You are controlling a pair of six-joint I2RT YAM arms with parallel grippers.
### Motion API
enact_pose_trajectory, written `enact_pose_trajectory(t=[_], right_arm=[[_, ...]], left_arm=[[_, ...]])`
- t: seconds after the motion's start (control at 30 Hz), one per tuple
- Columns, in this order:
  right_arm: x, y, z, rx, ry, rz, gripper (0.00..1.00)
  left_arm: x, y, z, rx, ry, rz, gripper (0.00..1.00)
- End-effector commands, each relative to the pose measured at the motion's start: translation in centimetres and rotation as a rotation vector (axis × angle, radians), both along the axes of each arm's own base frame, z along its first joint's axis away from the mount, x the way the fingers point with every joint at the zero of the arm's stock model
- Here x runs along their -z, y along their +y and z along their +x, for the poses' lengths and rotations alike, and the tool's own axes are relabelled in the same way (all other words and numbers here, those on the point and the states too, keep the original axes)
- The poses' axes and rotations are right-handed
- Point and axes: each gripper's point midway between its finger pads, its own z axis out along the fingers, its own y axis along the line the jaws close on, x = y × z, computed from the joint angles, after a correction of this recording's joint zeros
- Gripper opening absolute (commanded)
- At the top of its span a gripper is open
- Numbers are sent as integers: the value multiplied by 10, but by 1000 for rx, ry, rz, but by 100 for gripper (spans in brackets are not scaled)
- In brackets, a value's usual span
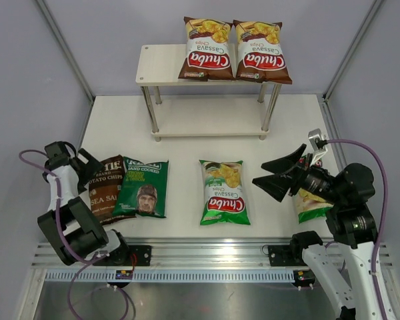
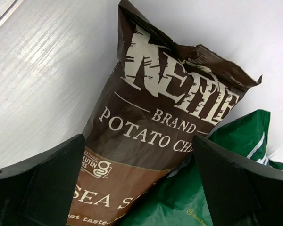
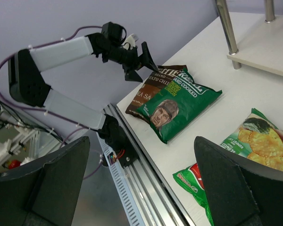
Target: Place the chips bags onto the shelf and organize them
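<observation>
Shelf (image 1: pixel 159 65) top tier: brown-red Chuba bag (image 1: pixel 207 48) and 2nd brown-red Chuba bag (image 1: pixel 261 50) side by side, right portion. Rest lie on the table (image 1: pixel 180 130) in front of the shelf. Front-left: Kettle sea salt bag (image 1: pixel 107 190) with the man's-face green bag (image 1: pixel 143 188) overlapping it. Centre-front: green Chuba bag (image 1: pixel 224 192). Front-right: 2nd green Chuba bag (image 1: pixel 313 203), mostly hidden under the R arm. Left gripper (image 1: pixel 92 168) is spread wide over the Kettle bag, holding nothing. Right gripper (image 1: pixel 272 179) is also spread, holding nothing.
</observation>
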Motion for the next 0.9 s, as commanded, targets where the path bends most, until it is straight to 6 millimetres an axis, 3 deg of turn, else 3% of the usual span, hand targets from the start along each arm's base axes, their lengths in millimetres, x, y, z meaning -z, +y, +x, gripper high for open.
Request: enact_pose_trajectory(t=[0.0,0.23,0.3,0.33,0.43,0.47,0.57,0.67,0.87], right_arm=[[-7,4,-23,-77,-110,-64,99],[-6,3,-42,-92,-191,-117,99],[-5,3,-44,-97,-195,-123,100],[-6,3,-45,-95,-198,-122,99],[-6,3,-43,-92,-192,-121,99],[-5,4,-41,-90,-186,-121,99],[-4,5,-38,-88,-166,-120,99],[-5,7,-35,-96,-156,-112,100],[-3,14,-23,-108,-111,-83,99]], left_arm=[[-4,3,-6,69,51,17,99],[40,-15,-17,107,145,-107,99],[47,-18,-16,112,152,-126,96],[47,-18,-15,113,147,-129,88],[40,-14,-10,104,124,-108,67],[38,-12,-10,99,121,-97,54],[22,-3,-7,76,86,-37,39],[1,6,-4,47,31,35,26],[-46,15,-2,0,-72,132,14]])
